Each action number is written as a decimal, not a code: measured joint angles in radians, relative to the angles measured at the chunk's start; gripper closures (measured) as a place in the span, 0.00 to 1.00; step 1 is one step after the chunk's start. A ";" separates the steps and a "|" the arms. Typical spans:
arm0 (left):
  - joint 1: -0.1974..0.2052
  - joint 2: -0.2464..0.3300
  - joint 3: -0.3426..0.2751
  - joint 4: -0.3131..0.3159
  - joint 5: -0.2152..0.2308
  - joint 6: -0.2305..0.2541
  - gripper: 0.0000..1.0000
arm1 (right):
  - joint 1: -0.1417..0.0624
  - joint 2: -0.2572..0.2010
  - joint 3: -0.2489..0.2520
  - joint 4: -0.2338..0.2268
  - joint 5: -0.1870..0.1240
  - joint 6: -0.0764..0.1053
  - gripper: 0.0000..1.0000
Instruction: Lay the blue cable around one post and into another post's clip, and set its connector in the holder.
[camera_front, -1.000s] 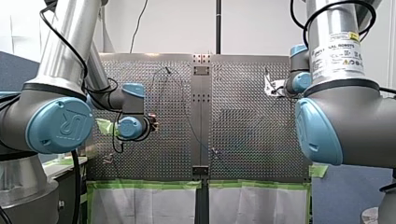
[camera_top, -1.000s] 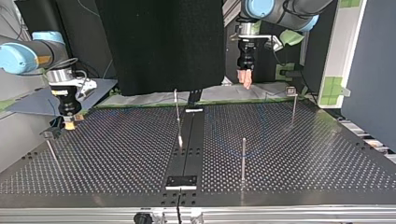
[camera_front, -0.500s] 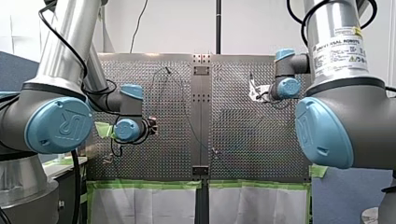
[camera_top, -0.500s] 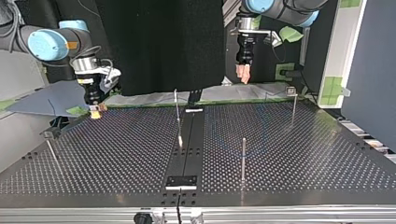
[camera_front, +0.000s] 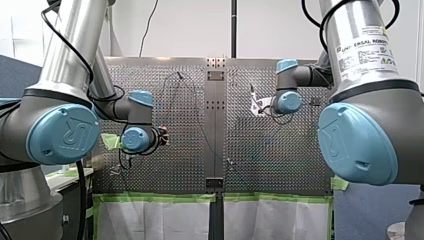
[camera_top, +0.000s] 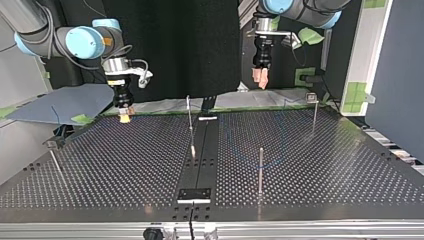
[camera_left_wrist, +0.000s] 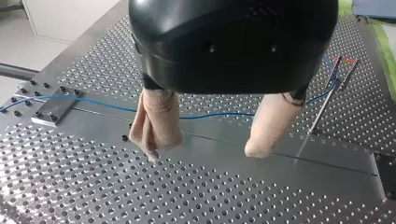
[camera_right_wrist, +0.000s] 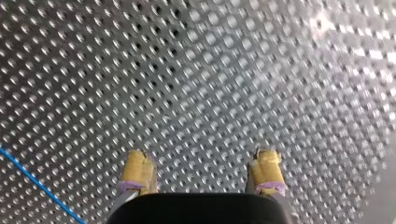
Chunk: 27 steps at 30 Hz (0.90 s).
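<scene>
Two hands, both spread and empty. Left hand (camera_left_wrist: 203, 151), beige pads, hangs over the surface (camera_left_wrist: 93, 186). The blue cable (camera_left_wrist: 210, 115), thin and slightly wavy, lies flat on the surface just ahead of its fingers. Right hand (camera_right_wrist: 201, 154), yellow pads, has a straight stretch of cable beside it. Top view: right hand upper left, left hand upper centre.

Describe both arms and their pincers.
Both are silver tubes with light-blue joint caps and black cables. My left arm shows a UR logo, my right arm a white label. My left pincer is black with beige pads; my right pincer has yellow pads.
</scene>
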 joint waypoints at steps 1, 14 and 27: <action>0.000 0.000 0.000 0.000 0.000 -0.001 0.00 | 0.012 0.012 0.000 -0.009 0.012 -0.010 0.00; 0.004 0.001 0.000 -0.016 -0.002 -0.040 0.00 | 0.144 0.142 -0.012 -0.094 0.144 -0.058 0.00; 0.005 0.001 0.000 -0.035 -0.002 -0.042 0.00 | 0.267 0.196 -0.015 -0.101 0.267 -0.050 0.00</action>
